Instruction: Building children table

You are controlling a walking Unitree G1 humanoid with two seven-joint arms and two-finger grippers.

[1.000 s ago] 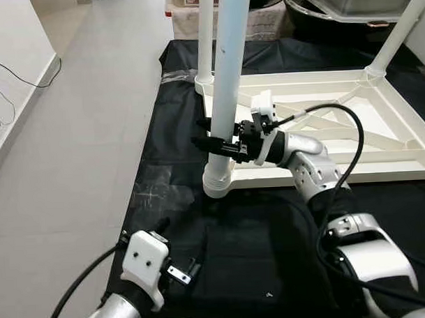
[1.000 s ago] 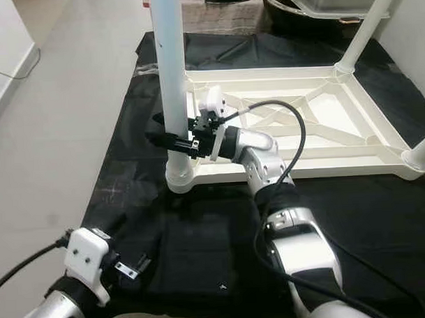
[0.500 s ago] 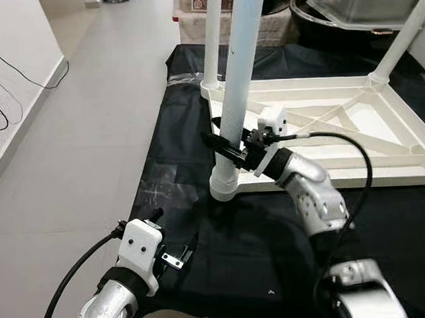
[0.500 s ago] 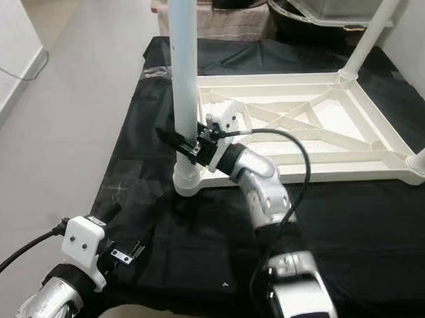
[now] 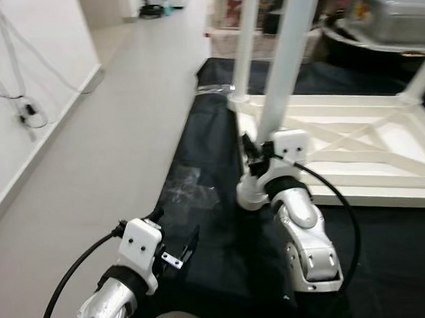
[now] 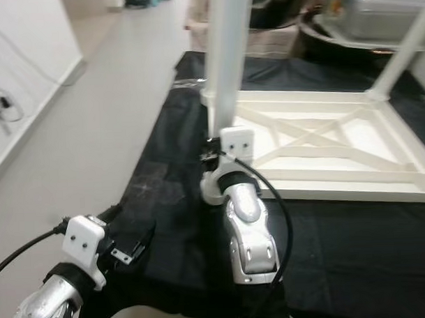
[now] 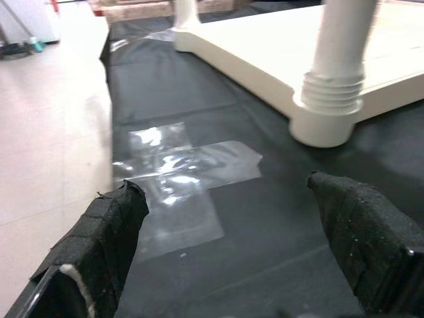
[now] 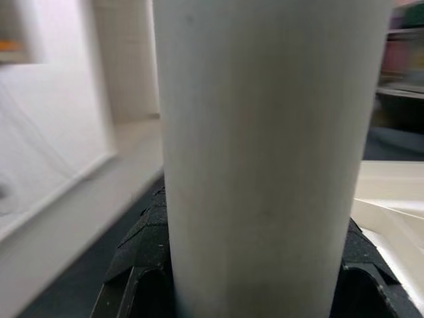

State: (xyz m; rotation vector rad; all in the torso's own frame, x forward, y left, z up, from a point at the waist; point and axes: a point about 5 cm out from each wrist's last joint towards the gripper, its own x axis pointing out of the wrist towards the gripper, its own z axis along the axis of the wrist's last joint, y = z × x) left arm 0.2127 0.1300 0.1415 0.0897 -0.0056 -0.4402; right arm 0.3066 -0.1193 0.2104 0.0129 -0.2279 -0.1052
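Right wrist view: right gripper point(image 8: 265, 278) jaws closed around the white cylindrical plastic table leg point(image 8: 271, 152), presumably to screw it into the near-left corner socket of the upturned white plastic tabletop point(image 5: 351, 137) on the black-covered table; left gripper point(image 7: 232, 225) jaws open, idle.

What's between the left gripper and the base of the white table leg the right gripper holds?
In the left wrist view, black tablecloth with a patch of clear tape lies between the open left gripper and the white table leg.
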